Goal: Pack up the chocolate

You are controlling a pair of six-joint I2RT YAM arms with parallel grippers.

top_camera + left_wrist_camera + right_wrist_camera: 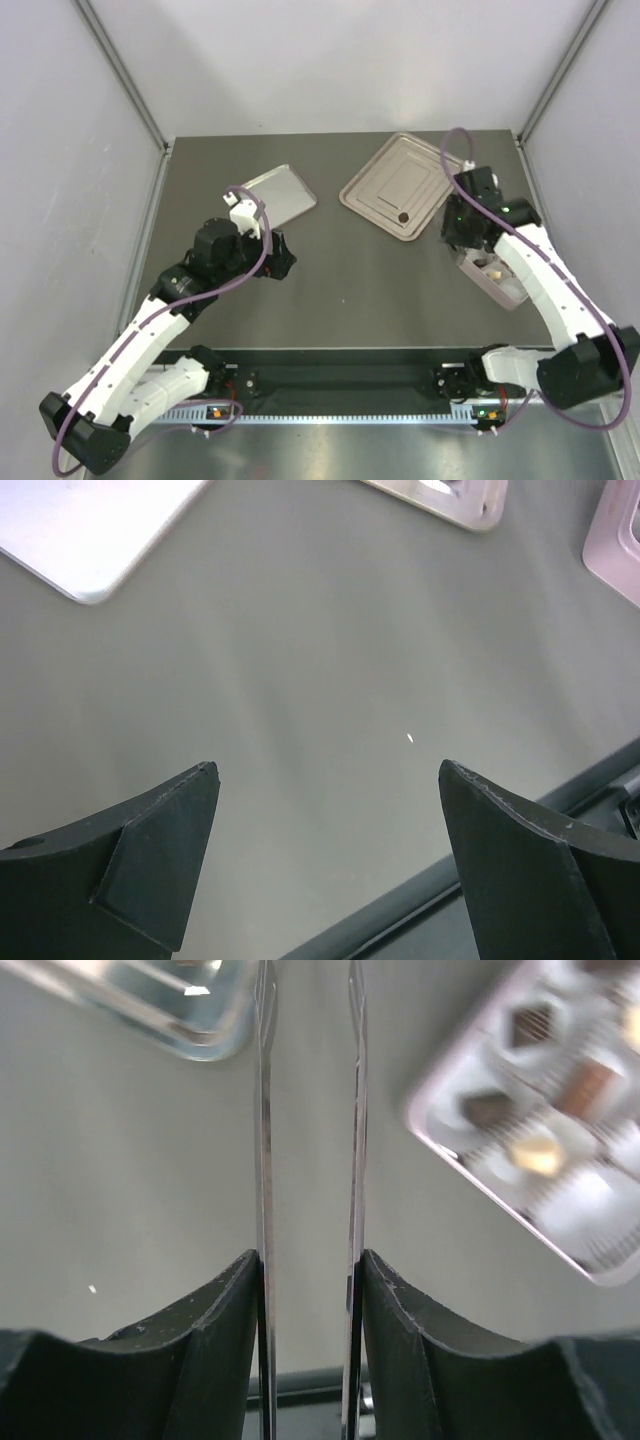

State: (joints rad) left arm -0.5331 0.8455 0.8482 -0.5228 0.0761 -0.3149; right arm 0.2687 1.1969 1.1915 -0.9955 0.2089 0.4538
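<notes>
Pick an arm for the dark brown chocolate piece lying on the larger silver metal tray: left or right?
Right. The right gripper hangs between that silver metal tray, where the chocolate piece lies, and the pink compartmented box, both close. The left gripper is open over bare table, farther off.

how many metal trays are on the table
2. A smaller tray lies far left of centre; a larger tray lies to its right, with one chocolate piece on it. None seems hidden.
</notes>
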